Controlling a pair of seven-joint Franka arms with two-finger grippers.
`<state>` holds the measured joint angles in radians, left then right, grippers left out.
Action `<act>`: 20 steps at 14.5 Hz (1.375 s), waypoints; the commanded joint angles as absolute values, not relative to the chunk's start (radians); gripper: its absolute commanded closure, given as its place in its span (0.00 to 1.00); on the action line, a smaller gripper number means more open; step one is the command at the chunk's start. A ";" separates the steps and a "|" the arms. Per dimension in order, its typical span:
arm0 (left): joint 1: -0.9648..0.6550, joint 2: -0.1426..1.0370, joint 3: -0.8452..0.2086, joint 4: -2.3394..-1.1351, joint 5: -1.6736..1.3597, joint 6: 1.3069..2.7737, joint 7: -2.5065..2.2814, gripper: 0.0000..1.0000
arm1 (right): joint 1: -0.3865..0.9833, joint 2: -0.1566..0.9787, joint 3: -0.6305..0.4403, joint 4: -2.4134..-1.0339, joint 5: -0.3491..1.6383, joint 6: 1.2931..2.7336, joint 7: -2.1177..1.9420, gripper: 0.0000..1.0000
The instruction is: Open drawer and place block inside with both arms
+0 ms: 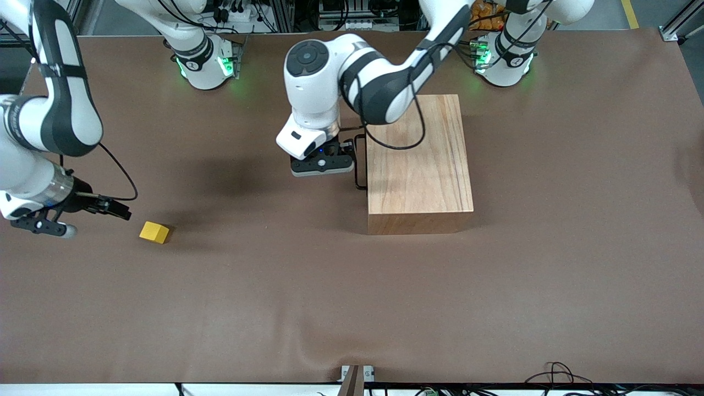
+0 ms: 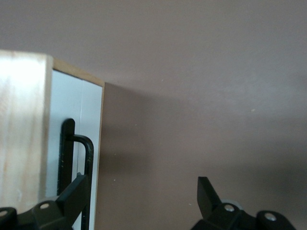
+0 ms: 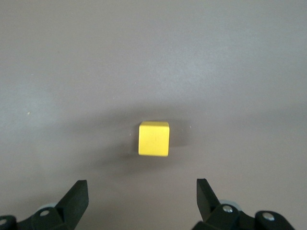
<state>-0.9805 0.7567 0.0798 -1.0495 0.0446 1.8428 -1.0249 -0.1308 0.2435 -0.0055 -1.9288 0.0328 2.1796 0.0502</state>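
Note:
The wooden cabinet [image 1: 418, 165] stands mid-table with its drawer shut. The drawer's white front panel [image 2: 67, 143] and black loop handle [image 1: 359, 163] face the right arm's end. My left gripper [image 1: 325, 163] hangs high in front of the drawer. It is open [image 2: 141, 197], with one finger [image 2: 72, 196] overlapping the handle [image 2: 87, 160] and the other over bare table. The yellow block [image 1: 154, 232] lies on the table toward the right arm's end. My right gripper [image 1: 120, 210] is open and empty, high above the table and short of the block [image 3: 154, 139], which sits ahead of the fingertips [image 3: 206, 194].
The brown table mat [image 1: 352, 308] stretches wide nearer the front camera. The two arm bases [image 1: 206, 63] stand along the table's edge farthest from the camera. Cables lie at the table's near edge [image 1: 555, 374].

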 commanded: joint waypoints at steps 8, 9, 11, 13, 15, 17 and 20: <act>-1.080 0.884 0.170 -1.009 0.058 1.690 -1.167 0.00 | -0.130 0.517 -0.005 -1.764 0.011 2.258 0.089 0.00; -1.078 0.884 0.172 -1.009 0.057 1.683 -1.167 0.00 | -0.132 0.517 -0.005 -1.784 0.011 2.255 0.090 0.00; -1.075 0.884 0.175 -1.009 0.057 1.671 -1.170 0.00 | -0.129 0.520 -0.005 -1.819 0.011 2.260 0.101 0.00; -1.077 0.884 0.179 -1.009 0.058 1.645 -1.170 0.00 | -0.141 0.560 -0.005 -1.822 0.012 2.264 0.104 0.00; -1.077 0.884 0.184 -1.009 0.057 1.614 -1.169 0.00 | -0.160 0.566 -0.003 -1.836 0.014 2.264 0.104 0.00; -1.078 0.885 0.184 -1.009 0.057 1.615 -1.169 0.00 | -0.146 0.574 -0.003 -1.845 0.014 2.266 0.106 0.00; -1.078 0.902 0.183 -1.008 0.057 1.634 -1.169 0.00 | -0.146 0.601 -0.003 -1.847 0.014 2.302 0.106 0.00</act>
<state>-1.0731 0.8696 0.1757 -1.0425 0.0445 1.6448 -1.1514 -0.1417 0.5898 -0.0104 -1.8359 0.0247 2.2655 0.0885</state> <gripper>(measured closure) 0.000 0.000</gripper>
